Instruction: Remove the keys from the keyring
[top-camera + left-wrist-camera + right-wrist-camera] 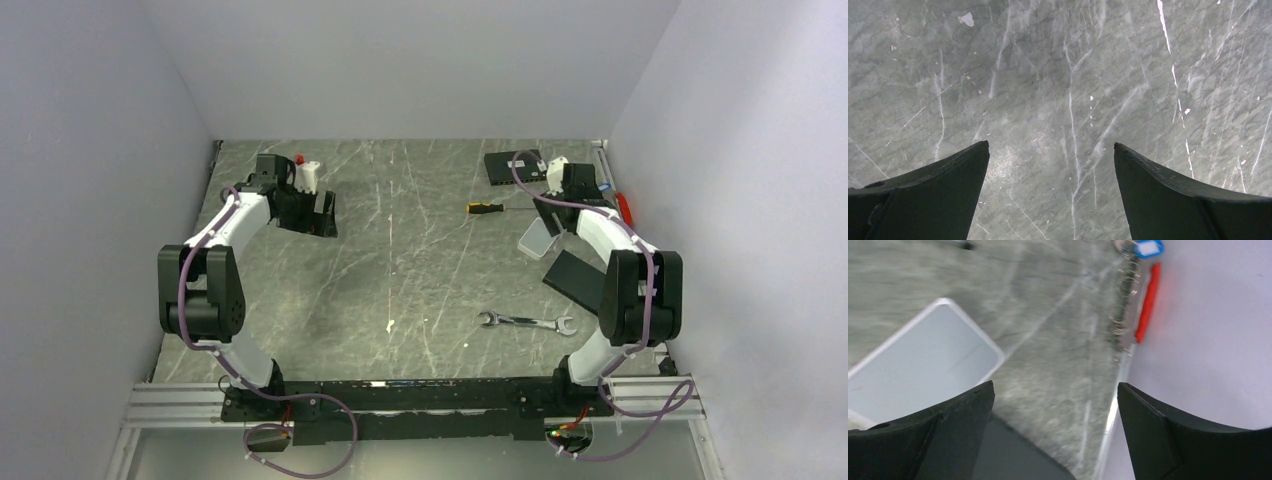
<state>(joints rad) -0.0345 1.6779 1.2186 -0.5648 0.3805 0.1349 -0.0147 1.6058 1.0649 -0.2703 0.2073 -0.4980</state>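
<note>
The keyring lies against the right wall. In the right wrist view I see its red oblong tag (pixel 1147 302), its thin chain-like links (pixel 1124 300) and a blue-headed key (pixel 1149 247) at the top edge; other keys are not clear. The red tag (pixel 625 207) also shows in the top view. My right gripper (pixel 1055 390) is open and empty, short of the keyring and left of the wall. It shows in the top view (pixel 565 215). My left gripper (pixel 1050 147) is open and empty over bare marbled table, left of centre in the top view (pixel 322 220).
A clear plastic container (pixel 537 240) and a dark flat plate (pixel 575 275) lie by the right gripper. A yellow-and-black screwdriver (pixel 485 207), a black box (pixel 512 165) and a silver wrench (pixel 527 321) lie on the table (pixel 420 270). Walls close three sides.
</note>
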